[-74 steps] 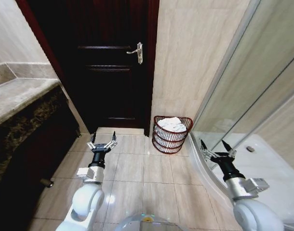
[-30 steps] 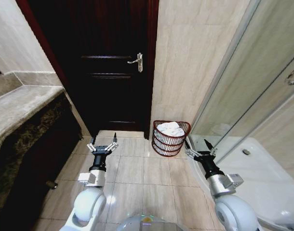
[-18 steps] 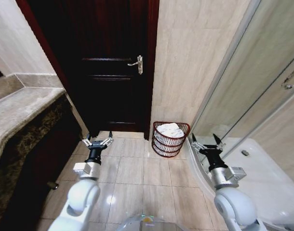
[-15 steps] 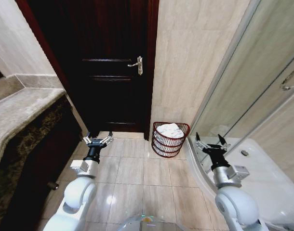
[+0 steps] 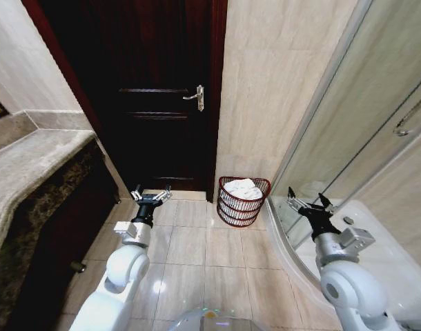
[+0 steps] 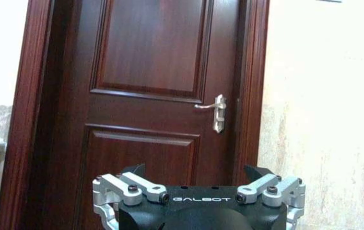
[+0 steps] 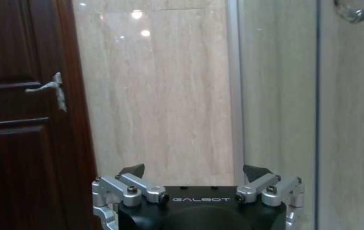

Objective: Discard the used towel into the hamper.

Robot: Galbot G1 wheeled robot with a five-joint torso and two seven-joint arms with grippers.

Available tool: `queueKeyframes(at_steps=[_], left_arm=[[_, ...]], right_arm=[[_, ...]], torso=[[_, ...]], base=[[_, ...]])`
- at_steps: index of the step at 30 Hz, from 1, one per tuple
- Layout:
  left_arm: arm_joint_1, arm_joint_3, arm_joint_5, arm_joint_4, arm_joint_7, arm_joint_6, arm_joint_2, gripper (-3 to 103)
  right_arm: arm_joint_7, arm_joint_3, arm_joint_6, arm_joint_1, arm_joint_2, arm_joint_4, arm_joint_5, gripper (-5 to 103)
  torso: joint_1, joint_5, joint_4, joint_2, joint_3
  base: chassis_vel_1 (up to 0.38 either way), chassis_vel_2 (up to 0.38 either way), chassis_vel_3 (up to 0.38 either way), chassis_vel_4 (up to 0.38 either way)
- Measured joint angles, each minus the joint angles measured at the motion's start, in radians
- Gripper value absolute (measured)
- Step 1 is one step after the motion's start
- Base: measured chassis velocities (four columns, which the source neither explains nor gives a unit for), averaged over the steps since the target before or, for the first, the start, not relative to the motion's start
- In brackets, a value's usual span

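On the tiled floor against the beige wall, between the dark wooden door (image 5: 165,103) and the glass shower enclosure (image 5: 366,158), the hamper (image 5: 242,202) is seen upright, with the white towel (image 5: 243,187) bunched inside it and reaching just above the rim. The left end effector (image 5: 150,196) is held low over the floor tiles in front of the door, well apart from the hamper, its fingers spread wide and nothing gripped. The right end effector (image 5: 309,204) is held beside the curved shower tray edge, to the right of the hamper, likewise spread wide and empty. In the left wrist view the silver door handle (image 6: 215,111) is visible ahead.
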Motion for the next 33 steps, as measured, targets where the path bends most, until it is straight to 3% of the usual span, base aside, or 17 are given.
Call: queueKeyframes(at_steps=[7, 16, 25, 33], left_arm=[[-0.003, -0.014, 0.004, 0.012, 0.035, -0.029, 0.025, 100], [-0.062, 0.012, -0.031, 0.064, 0.068, -0.073, 0.086, 100], [-0.082, 0.008, -0.02, 0.095, 0.072, -0.077, 0.069, 100], [-0.056, 0.028, 0.036, 0.045, 0.07, -0.062, 0.047, 100]], right_arm=[[-0.05, 0.002, 0.05, -0.038, 0.002, -0.045, -0.02, 100], [-0.09, -0.049, 0.099, -0.038, 0.067, -0.149, -0.115, 100], [-0.09, -0.103, 0.118, 0.005, 0.047, -0.228, -0.142, 100], [-0.084, -0.059, 0.123, -0.01, 0.013, -0.192, -0.098, 100]], torso=[[0.01, 0.0001, 0.0002, 0.024, 0.014], [0.032, 0.0, 0.0001, 0.073, 0.041], [0.051, 0.0, -0.0002, 0.116, 0.065], [0.064, -0.0002, -0.0002, 0.146, 0.082]], base=[[0.0, 0.0, 0.0, 0.0], [0.0, 0.0, 0.0, 0.0], [0.0, 0.0, 0.0, 0.0], [0.0, 0.0, 0.0, 0.0]])
